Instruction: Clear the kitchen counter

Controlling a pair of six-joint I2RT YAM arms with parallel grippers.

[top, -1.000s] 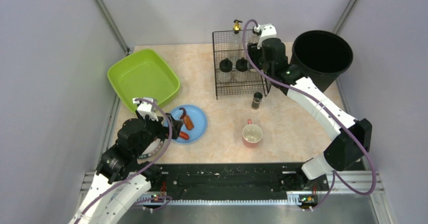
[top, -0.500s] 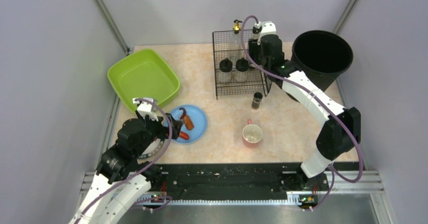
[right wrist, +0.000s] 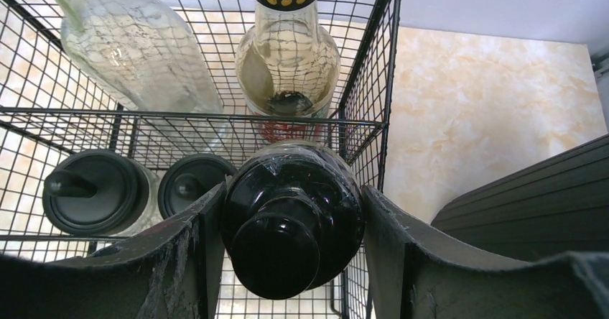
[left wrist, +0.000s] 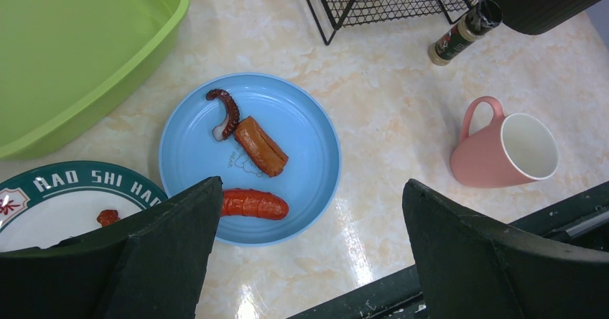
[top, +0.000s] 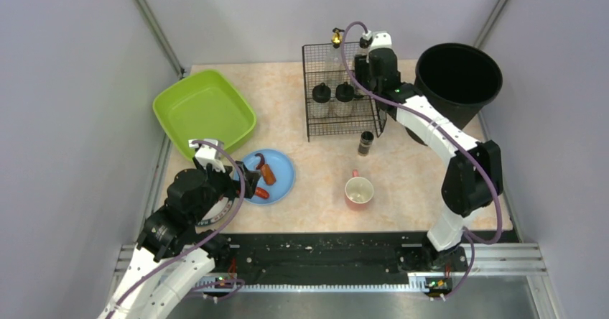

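Right end effector [right wrist: 294,254] is clamping the dark bottle [right wrist: 291,190], pads [right wrist: 194,261] pressing both flanks just under the cap, at the wire rack [right wrist: 373,67] in the upper middle of the top view. I can't tell whether the bottle's base is seated or hanging.

Risks:
- Letting go early means it's dropping and knocking the black-lidded jars [right wrist: 93,190] just beside it, or the gold-dotted bottle [right wrist: 287,60] behind the divider.
- The end effector is sitting close to the rack wires, so opening or pulling out crooked is likely snagging the mesh and dragging the whole rack.
- The glass is looking slick, so any tilt is risking slip.

Left end effector [left wrist: 312,197] is hanging fully released, gripping nothing, over the blue plate [left wrist: 301,118] at lower left of the top view. The plate is carrying loose sausages [left wrist: 255,204], so tipping it is sending food rolling.

Surface [top: 409,168] is filling the middle of the top view, carrying the pink mug [left wrist: 503,150] and spice bottle [left wrist: 459,35], so clearing is looking far from done.
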